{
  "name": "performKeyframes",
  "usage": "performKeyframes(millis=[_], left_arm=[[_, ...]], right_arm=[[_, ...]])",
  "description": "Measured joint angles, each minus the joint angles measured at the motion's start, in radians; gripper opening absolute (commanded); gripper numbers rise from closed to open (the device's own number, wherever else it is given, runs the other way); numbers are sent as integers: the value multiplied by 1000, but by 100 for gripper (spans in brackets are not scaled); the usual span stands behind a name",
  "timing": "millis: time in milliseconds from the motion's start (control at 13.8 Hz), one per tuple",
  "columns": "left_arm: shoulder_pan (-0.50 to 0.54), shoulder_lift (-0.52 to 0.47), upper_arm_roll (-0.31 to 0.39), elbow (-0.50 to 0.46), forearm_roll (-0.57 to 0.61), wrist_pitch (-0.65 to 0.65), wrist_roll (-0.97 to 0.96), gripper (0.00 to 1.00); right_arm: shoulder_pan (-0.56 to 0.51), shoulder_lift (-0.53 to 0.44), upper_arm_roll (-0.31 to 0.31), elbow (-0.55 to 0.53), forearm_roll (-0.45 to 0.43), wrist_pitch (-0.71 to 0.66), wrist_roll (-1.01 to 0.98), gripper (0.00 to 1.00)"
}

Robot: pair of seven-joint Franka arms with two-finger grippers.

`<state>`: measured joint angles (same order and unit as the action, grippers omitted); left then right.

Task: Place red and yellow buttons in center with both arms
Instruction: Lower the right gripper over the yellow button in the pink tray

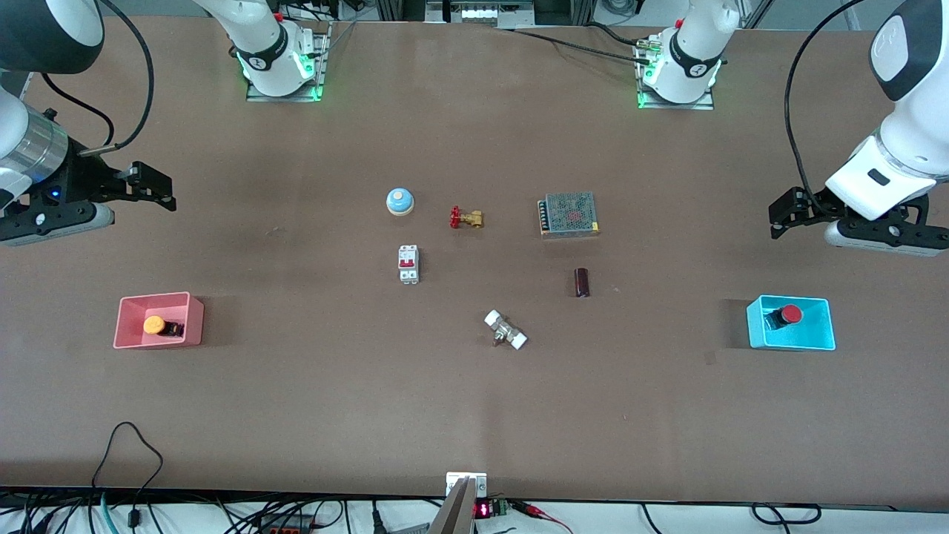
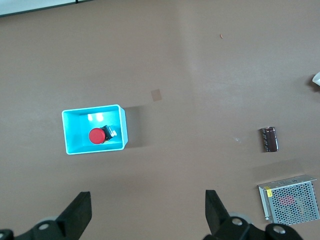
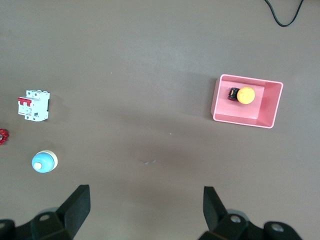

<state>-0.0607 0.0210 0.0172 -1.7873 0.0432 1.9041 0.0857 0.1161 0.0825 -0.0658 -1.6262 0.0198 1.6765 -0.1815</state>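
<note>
Red button [image 1: 790,314]: lies in the cyan tray [image 1: 815,343] at the left arm's end of the bench [image 1: 296,415], cap tipped sideways, about 3 o'clock from the bench centre in the front view.
Yellow button [image 1: 155,325]: lies in the pink tray [image 1: 189,310] at the right arm's end, about 9 o'clock from the centre, on its side with the black body beside the cap.
Left pincer [image 1: 778,215]: fingers wide apart, empty, held in the air over bare bench at about 12 o'clock from the cyan tray.
Right pincer [image 1: 159,194]: fingers wide apart, empty, over bare bench at about 12 o'clock from the pink tray.
Step in hand: judged as the approach; neither button is lifted yet.
Technique: centre each pincer over its tray, turn the fingers to span the black body rather than the round cap, descend clear of the tray walls, then close.
Risk: a tipped button may roll or jam against a tray wall.
Drop zone: open bench between the breaker [image 1: 408,264] and the dark cylinder [image 1: 582,282] looks free; the white-capped fitting [image 1: 506,330] sits at 6 o'clock of it.
Front view only: both trays and the blue dome [image 1: 399,201], valve [image 1: 465,218] and mesh box [image 1: 569,214] together.
Wrist views only: a straight-down look into each tray and the finger spread.
</note>
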Motion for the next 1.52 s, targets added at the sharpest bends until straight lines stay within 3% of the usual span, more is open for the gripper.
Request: performKeyframes(millis=[579,1158,1520], left_arm=[[5,0,0,0,0,-7,0,100],[7,0,1,0,0,-8,0,100],[7,0,1,0,0,-8,0,100]], right_arm=[[-2,32,0,-5,-3,22,-1,100],[-173,312,-3,-13,-59,343,-165,100],[-196,410,-3,-11,-61,503,-216,100]])
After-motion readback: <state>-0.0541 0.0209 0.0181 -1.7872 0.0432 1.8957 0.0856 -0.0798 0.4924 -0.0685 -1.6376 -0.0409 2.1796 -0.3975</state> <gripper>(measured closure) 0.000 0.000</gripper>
